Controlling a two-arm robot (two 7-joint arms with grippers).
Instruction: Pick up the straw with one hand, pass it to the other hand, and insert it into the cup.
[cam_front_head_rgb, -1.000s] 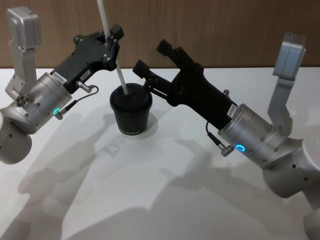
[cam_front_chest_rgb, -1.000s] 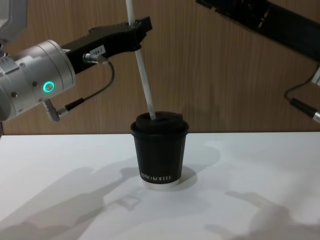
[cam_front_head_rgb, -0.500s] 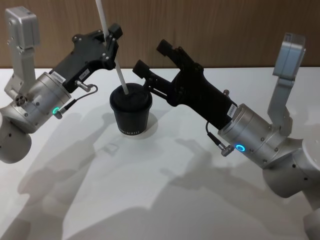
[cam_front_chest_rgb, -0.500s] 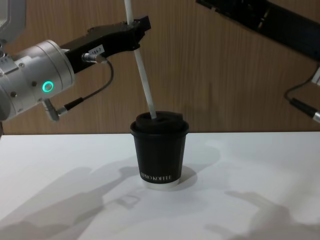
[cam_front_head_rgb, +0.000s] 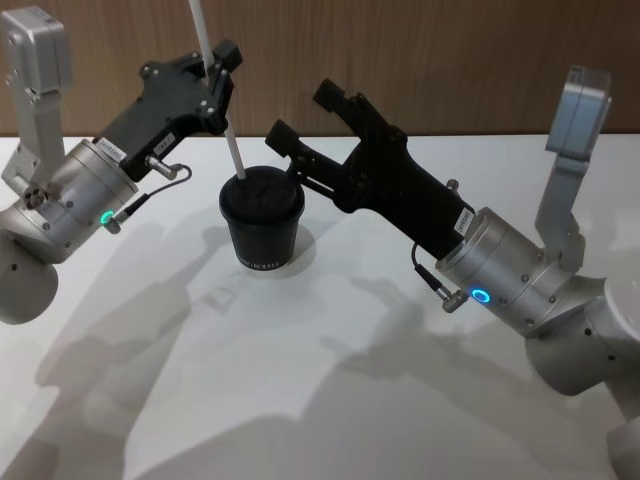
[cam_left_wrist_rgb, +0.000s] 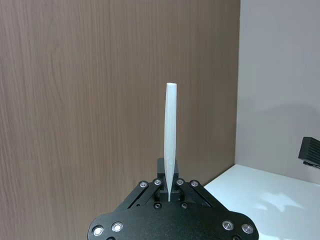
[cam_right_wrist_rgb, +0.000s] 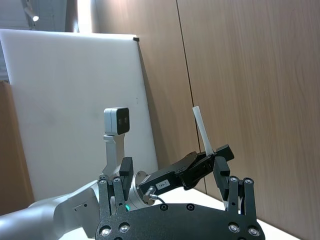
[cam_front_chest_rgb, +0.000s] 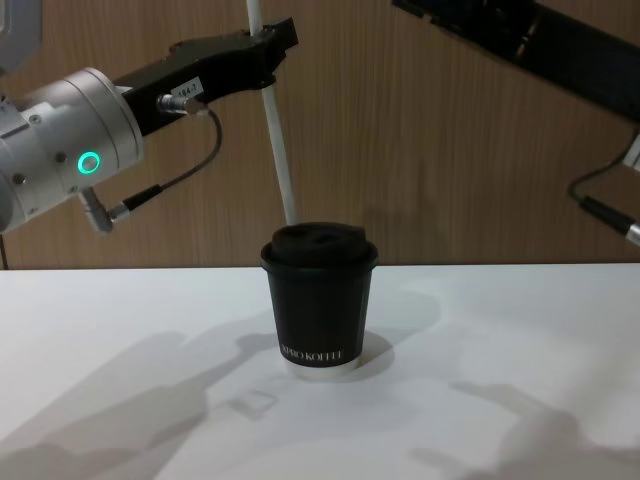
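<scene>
- The left gripper (cam_front_head_rgb: 222, 75), above and to the left of the cup, is clamped on the straw (cam_front_head_rgb: 218, 105) near its middle. The straw leans, and its lower tip sits at the left rim of the cup's lid (cam_front_chest_rgb: 320, 243); I cannot tell whether it is in the hole.
- The cup (cam_front_head_rgb: 262, 222) stands alone near the middle of the table (cam_front_head_rgb: 330, 400), toward its far edge. If the tip is off the hole, a downward push could bend the straw or tip the light cup.
- The right gripper (cam_front_head_rgb: 305, 118) hangs with fingers spread just right of the cup, holding nothing; it could knock the cup.
- The white table is otherwise bare, with a brown wood-panelled wall (cam_front_chest_rgb: 450, 150) behind it.
</scene>
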